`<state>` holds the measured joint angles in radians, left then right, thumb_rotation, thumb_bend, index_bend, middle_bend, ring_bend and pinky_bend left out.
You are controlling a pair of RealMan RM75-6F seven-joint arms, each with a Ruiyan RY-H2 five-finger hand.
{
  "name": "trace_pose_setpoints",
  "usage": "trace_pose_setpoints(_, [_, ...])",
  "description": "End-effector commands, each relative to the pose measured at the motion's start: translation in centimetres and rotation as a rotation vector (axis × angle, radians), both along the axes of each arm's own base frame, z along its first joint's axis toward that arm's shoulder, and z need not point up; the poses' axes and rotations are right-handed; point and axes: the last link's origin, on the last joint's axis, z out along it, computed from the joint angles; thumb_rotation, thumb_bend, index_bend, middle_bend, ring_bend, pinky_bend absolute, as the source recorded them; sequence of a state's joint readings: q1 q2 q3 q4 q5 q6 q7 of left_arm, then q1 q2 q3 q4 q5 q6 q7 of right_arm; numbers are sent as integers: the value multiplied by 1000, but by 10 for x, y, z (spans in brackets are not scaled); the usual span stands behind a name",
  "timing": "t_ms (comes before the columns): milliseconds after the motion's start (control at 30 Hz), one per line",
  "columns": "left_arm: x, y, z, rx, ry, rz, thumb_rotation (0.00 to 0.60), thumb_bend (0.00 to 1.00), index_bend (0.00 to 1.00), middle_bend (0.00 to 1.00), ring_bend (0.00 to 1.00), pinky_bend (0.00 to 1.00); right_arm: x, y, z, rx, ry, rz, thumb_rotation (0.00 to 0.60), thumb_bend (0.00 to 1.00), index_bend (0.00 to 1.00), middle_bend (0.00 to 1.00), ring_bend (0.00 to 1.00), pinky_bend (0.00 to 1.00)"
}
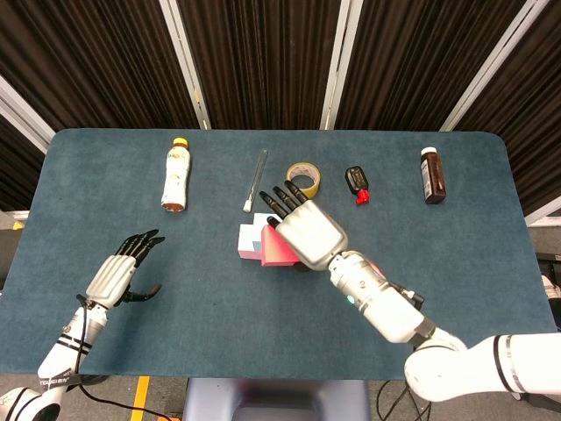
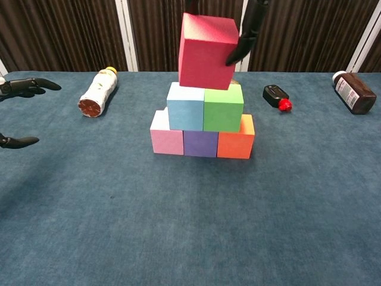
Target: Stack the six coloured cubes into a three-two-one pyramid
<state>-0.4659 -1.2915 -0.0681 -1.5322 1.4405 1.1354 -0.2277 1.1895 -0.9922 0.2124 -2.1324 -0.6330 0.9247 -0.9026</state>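
My right hand (image 1: 307, 230) holds the red cube (image 2: 206, 51) in the air just above the light blue cube (image 2: 185, 106) and green cube (image 2: 223, 108); a dark finger (image 2: 245, 37) presses the red cube's right side. Those two sit on a bottom row of pink cube (image 2: 166, 136), purple cube (image 2: 200, 143) and orange cube (image 2: 236, 140). In the head view my right hand hides most of the stack, with the red cube (image 1: 276, 248) showing beneath it. My left hand (image 1: 118, 274) hovers open over the near left of the table, far from the cubes.
A drink bottle (image 1: 176, 175) lies at the back left. A white stick (image 1: 255, 181), a roll of yellow tape (image 1: 302, 180), a small black and red item (image 1: 357, 183) and a brown bottle (image 1: 432, 175) line the back of the blue table (image 1: 456, 254).
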Motion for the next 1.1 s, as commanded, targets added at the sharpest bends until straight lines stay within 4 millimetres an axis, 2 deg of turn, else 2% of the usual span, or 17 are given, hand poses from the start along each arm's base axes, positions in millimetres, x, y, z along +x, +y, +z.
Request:
trace_pose_setpoints(33, [1, 1, -2, -5, -1, 3, 600, 309, 102, 0, 0, 3, 0, -21, 6, 20, 23, -42, 524, 294, 539, 102, 0, 0])
trace_pose_setpoints(300, [-2, 5, -4, -11, -10, 27, 600, 310, 101, 0, 0, 3, 11, -53, -14, 73, 42, -71, 525, 299, 524, 102, 0, 0])
trace_pose_setpoints(500, [-6, 7, -5, -18, -12, 47, 600, 311, 101, 0, 0, 3, 17, -68, -29, 71, 67, -100, 525, 299, 501, 103, 0, 0])
trace_pose_setpoints(700, [-7, 8, -6, -19, -17, 47, 600, 310, 101, 0, 0, 3, 21, -71, -40, 46, 78, -144, 525, 300, 489, 103, 0, 0])
trace_pose_setpoints(1100, [-9, 7, -8, -25, -28, 43, 600, 310, 100, 0, 0, 3, 14, -73, -43, -2, 97, -222, 522, 300, 462, 103, 0, 0])
